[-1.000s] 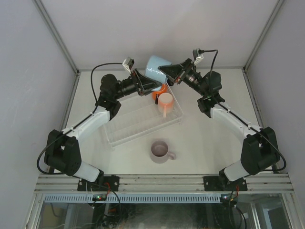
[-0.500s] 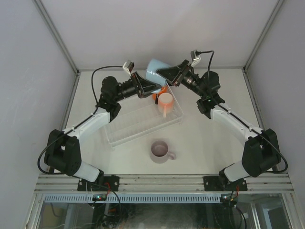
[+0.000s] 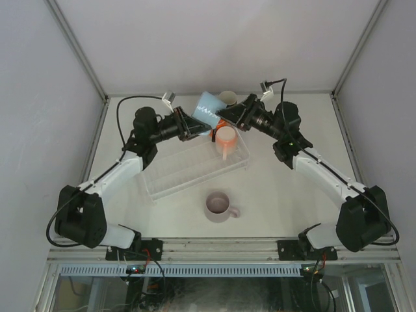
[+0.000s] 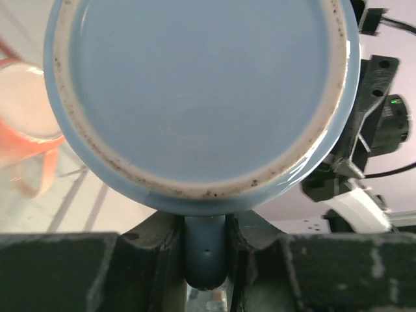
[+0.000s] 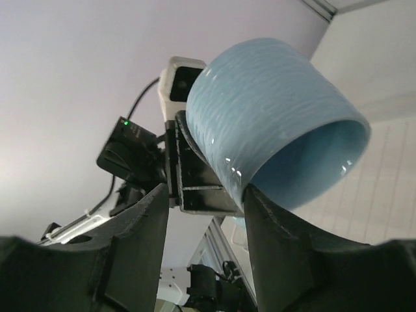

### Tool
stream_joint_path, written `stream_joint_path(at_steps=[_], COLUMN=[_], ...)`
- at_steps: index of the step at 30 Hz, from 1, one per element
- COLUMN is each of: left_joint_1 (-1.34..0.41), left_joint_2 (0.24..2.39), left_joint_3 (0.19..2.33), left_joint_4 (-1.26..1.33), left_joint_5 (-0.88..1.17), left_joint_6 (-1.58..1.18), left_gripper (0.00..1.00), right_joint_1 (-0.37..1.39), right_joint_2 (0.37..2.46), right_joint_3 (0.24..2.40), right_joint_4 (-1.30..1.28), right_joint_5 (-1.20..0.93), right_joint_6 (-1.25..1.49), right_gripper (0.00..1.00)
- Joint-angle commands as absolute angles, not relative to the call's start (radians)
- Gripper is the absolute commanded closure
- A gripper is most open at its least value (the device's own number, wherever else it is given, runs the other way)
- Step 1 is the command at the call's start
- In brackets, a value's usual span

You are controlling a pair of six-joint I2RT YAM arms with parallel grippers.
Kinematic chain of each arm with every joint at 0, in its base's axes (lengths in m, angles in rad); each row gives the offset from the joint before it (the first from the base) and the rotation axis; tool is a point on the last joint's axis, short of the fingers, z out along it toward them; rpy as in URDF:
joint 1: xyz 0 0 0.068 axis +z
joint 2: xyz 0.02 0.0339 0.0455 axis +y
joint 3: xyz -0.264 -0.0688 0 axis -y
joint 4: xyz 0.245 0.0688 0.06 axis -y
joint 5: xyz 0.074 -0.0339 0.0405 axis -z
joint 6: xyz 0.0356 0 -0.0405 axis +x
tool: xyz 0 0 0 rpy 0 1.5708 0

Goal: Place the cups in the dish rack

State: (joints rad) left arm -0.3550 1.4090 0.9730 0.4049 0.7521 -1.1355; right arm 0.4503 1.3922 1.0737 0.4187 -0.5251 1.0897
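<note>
The light blue mug (image 3: pixel 208 112), with the left gripper (image 3: pixel 195 126) and right gripper (image 3: pixel 227 119), has dropped toward the dish rack's (image 3: pixel 170 175) far end, uncovering a cream-lined mug (image 3: pixel 227 98) beyond it.

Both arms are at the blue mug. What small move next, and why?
Probably draw the right end effector clear of the light blue mug: its fingers stand apart at the rim, while the left end effector is shut on the handle, near the dish rack.

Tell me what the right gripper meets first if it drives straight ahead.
The light blue mug, held by its handle in the left gripper. It sits directly ahead of the right gripper, whose fingers are open, possibly touching.
</note>
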Motion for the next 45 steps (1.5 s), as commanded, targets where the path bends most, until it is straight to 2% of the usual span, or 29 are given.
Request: stream_joint_path(at_steps=[1,3,13,23,30,45], left_joint_1=[-0.324,-0.324,-0.323,-0.374,-0.447,-0.453], left_joint_2=[1.345,1.344,1.387,1.516,1.61,1.688], left_joint_3=[1.052,1.074,1.147,1.274,1.334,1.305], left_joint_4=[0.11,-0.004,-0.263,-0.405,-0.432,-0.373], left_joint_5=[0.623,0.587,0.373,0.16,0.074,0.029], left_joint_6=[-0.819,-0.745,-0.536,-0.358,-0.263,-0.182], left_gripper=[1.0,1.0,1.0,1.0,1.0,1.0], right_joint_1=[0.418,0.405,0.302,0.226,0.192,0.143], right_joint_2=[1.285,1.253,1.08,0.966,0.933,0.936], right_joint_3=[1.046,1.02,0.91,0.874,0.868,0.866], right_joint_4=[0.392,0.354,0.17,0.045,-0.012,-0.026], right_joint_5=[-0.536,-0.539,-0.551,-0.563,-0.573,-0.614], right_joint_6=[1.032,1.006,0.904,0.853,0.824,0.815], right_gripper=[0.51,0.51,0.47,0.47,0.47,0.48])
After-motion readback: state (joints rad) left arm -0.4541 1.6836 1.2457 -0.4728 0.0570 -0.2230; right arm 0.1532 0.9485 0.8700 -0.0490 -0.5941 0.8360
